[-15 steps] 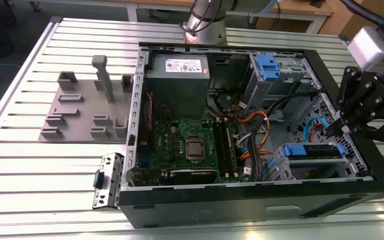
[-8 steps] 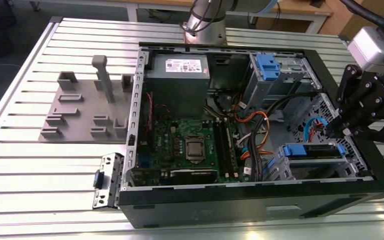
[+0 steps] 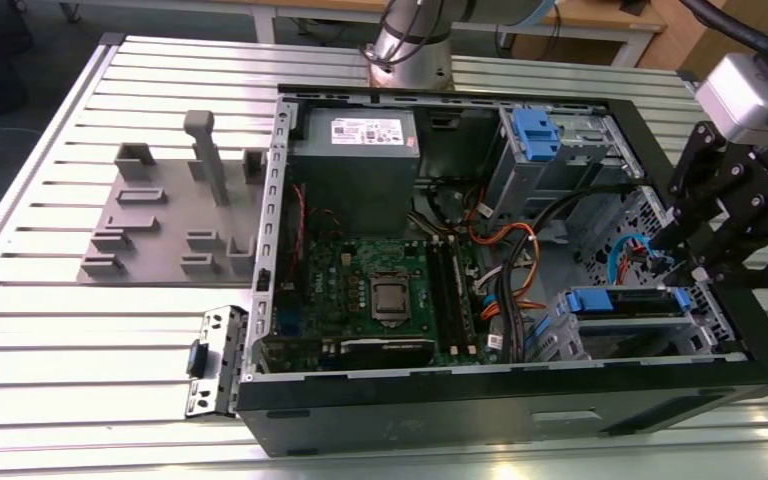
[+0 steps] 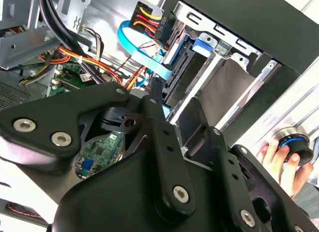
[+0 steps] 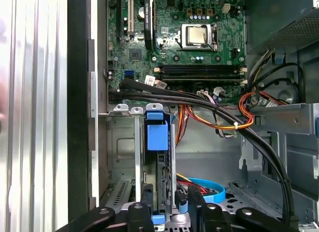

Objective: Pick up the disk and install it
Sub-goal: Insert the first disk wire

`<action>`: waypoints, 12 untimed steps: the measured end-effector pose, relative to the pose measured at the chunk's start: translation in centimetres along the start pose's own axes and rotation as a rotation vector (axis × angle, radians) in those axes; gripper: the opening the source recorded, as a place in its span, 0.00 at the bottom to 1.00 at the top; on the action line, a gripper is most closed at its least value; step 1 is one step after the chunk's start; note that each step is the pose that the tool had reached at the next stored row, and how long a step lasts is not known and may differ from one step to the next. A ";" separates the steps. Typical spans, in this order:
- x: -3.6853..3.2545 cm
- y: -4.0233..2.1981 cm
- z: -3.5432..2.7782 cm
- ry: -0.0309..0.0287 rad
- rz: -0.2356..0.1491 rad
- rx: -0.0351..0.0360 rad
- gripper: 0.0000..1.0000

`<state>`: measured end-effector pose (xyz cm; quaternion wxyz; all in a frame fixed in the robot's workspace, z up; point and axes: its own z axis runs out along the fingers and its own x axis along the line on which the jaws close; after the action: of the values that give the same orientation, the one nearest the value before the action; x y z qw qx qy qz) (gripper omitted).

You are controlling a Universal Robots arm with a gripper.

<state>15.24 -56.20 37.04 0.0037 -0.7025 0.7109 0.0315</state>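
Note:
The disk (image 3: 624, 300) lies in the lower drive bay of the open computer case (image 3: 491, 400), at the exterior view's right, with blue carrier ends on both sides. In the first wrist view the disk (image 5: 155, 137) stands edge-on in the bay slot with a blue tab at its far end. My gripper (image 3: 684, 268) hangs over the disk's outer end. Its black fingers (image 5: 144, 202) sit on either side of that end and stand apart, so my gripper (image 5: 168, 208) is open and not holding the disk. The second wrist view shows the disk (image 4: 182, 67) beside blue and coloured cables.
A grey power supply box (image 3: 357, 170) and a motherboard (image 3: 384, 290) fill the case. An upper bay holds a blue tab (image 3: 538, 130). Black and orange cables (image 5: 239, 117) run close to the bay. A grey fixture (image 3: 157, 220) sits on the slatted table. A person's hand (image 4: 276, 157) rests on a round knob.

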 end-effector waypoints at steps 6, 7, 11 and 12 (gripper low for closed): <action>-0.70 -1.38 0.32 0.0007 0.000 -0.0041 0.41; -0.85 -1.57 0.43 0.0008 0.000 -0.0045 0.41; -1.47 -2.31 0.95 0.0015 0.000 -0.0059 0.41; -1.63 -2.50 1.09 0.0016 0.001 -0.0063 0.41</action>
<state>17.71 -54.54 35.93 0.0009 -0.7023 0.7111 0.0331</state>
